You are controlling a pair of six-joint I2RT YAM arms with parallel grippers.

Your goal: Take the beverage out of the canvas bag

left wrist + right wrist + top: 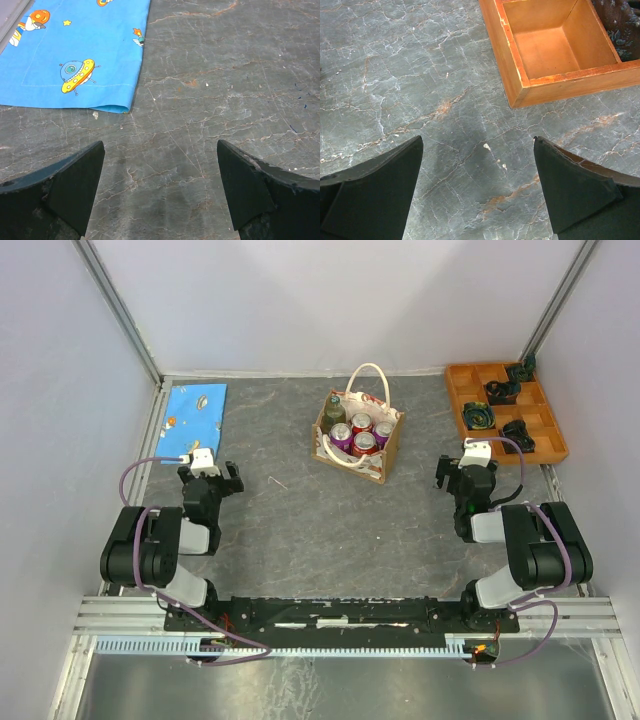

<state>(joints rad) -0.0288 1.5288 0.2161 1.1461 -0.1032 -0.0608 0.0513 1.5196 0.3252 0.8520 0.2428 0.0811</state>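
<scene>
Table [300,530] top dark grey, stone-patterned, veined white and rust, matt finish. Enclosed by plain pale back wall [340,300] beyond table's far edge and side walls [50,390] along both flanks. Aluminium posts [118,308] at table's far corners. Slotted metal rails [115,620] along table's near edge. Lighting even, soft, apparently from overhead.

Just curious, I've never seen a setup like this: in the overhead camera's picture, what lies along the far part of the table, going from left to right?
Blue space-cartoon printed cloth → small tan canvas bag with white looped handles → orange compartment tray.
</scene>
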